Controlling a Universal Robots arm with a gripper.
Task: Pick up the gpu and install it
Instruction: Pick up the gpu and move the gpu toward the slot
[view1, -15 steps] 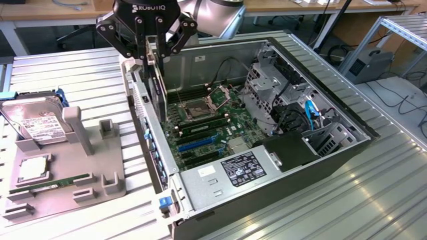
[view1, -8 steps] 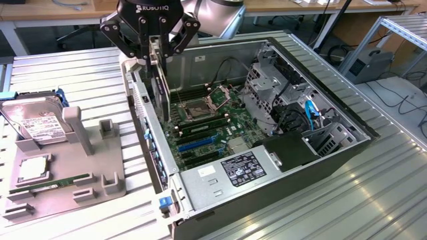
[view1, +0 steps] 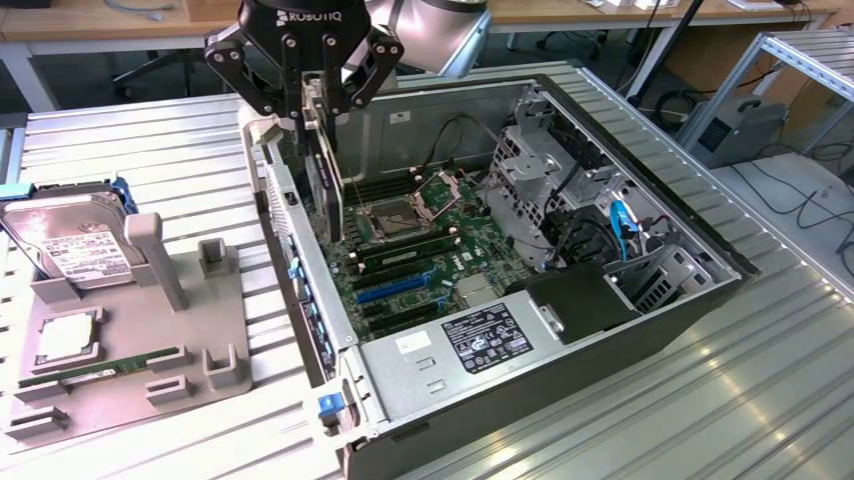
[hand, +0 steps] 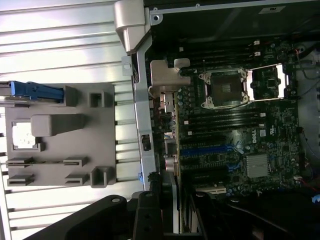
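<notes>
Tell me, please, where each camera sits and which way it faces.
Exterior view: off the arm, raised, looking down into the open computer case; the end effector grips the gpu upright.
Wrist view: on the wrist, looking past the end effector onto the motherboard.
Shared: gpu, motherboard, grey parts holder.

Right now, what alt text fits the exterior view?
The arm's jaws hold the gpu upright inside the open computer case, close to one wall, over the motherboard. On the exterior view's left, a hard drive rests in a gray fixture.
</notes>
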